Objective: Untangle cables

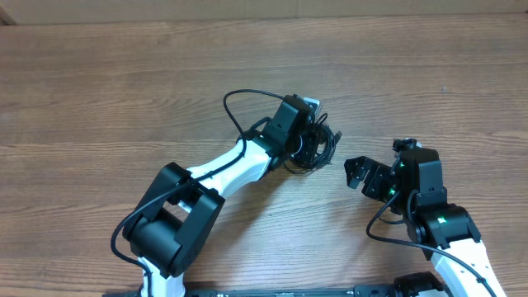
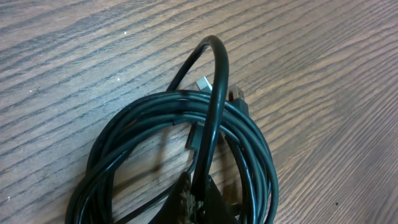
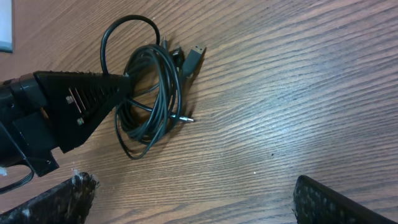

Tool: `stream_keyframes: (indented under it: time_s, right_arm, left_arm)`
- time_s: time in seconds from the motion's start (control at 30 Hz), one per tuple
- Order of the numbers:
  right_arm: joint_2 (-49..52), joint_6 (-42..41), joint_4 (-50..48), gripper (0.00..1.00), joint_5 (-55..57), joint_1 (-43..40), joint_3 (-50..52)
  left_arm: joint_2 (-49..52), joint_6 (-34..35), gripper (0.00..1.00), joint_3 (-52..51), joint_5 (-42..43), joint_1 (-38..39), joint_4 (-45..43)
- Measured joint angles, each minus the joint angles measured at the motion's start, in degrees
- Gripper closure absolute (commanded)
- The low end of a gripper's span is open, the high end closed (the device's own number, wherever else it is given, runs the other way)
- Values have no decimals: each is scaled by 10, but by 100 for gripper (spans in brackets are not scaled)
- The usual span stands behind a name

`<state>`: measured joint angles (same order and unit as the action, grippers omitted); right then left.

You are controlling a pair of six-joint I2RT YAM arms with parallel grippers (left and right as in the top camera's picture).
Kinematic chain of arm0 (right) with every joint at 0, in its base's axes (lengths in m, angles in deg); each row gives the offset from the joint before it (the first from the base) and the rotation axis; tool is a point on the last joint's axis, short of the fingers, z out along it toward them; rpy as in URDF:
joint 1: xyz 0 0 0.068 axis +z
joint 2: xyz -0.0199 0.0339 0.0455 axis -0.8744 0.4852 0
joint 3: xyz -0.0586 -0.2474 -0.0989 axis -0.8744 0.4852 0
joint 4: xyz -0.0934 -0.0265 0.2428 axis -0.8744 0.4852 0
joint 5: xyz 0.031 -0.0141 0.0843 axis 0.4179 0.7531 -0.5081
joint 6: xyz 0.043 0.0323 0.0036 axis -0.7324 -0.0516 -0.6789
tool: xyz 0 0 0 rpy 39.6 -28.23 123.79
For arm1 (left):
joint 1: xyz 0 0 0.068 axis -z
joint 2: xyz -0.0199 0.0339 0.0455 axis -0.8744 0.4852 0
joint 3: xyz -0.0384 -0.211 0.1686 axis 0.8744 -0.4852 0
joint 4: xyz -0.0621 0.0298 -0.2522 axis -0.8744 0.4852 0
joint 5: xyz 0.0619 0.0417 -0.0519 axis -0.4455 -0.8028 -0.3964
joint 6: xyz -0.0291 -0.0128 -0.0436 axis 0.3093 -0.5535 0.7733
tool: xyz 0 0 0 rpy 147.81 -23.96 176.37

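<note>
The cables (image 1: 318, 147) are a small coiled black bundle with silver plug tips on the wooden table, also seen in the left wrist view (image 2: 186, 143) and the right wrist view (image 3: 152, 93). My left gripper (image 2: 202, 196) sits over the bundle and is shut on one strand that arches up from the coil. In the right wrist view its fingers (image 3: 124, 84) reach into the coil from the left. My right gripper (image 1: 356, 172) is open and empty, a short way right of the bundle, with bare table between its fingers (image 3: 196, 199).
A thicker black arm wire (image 1: 239, 103) loops up behind the left wrist. The wooden table (image 1: 124, 82) stretches wide on the left and far side.
</note>
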<state>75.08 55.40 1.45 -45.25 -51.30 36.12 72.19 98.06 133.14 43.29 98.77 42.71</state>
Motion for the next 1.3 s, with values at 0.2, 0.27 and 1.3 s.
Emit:
stream_keyframes:
  time_s: [0.2,0.27,1.3]
  right_arm:
    - [2,0,-8,0,0,0,0]
    - [10,0,-19,0,-4,0,0]
    - [135,91,-73,12,-107,0,0]
  left_arm:
    - [-44,0,96,0,28,0,37]
    - [-74,0,96,0,40,0,53]
    - [-239,17,96,1,-68,-35,195]
